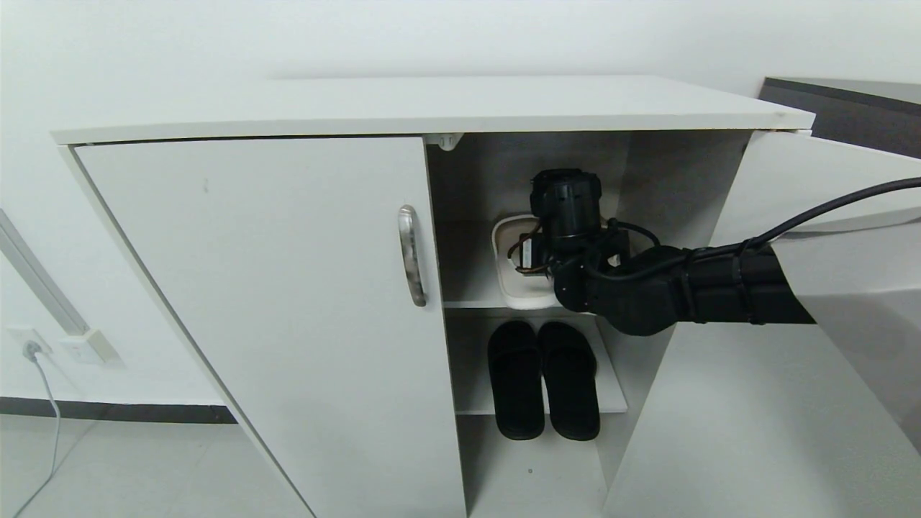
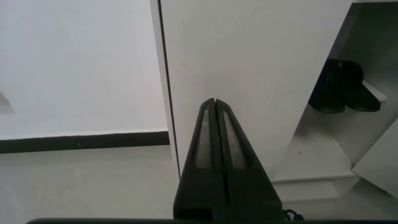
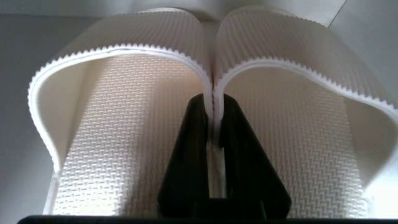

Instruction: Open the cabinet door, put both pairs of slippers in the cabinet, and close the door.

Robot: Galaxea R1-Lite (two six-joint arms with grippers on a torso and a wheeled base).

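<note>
Right claw (image 3: 214, 112) clamped on the touching inner straps of the white ribbed foam slippers (image 3: 118, 106), at the upper shelf (image 1: 468, 288) of the white wooden cabinet (image 1: 432, 108), possibly resting on it

Risk: released near the front edge, the pair tips off

Black slide slippers (image 1: 543, 378) sit on the lower shelf

Left claw (image 2: 214, 102) pressed together, empty, before the closed left door (image 1: 252, 288)

Open right door (image 1: 813, 180) crowds the arm

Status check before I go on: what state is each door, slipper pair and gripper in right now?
left door, closed
right door, swung open
black slippers, side by side on the lower shelf
white slippers, on the upper shelf, inner edges pressed together
right gripper, inside the cabinet, jaws shut on the white slippers
left gripper, outside facing the left door, jaws shut, empty
</note>
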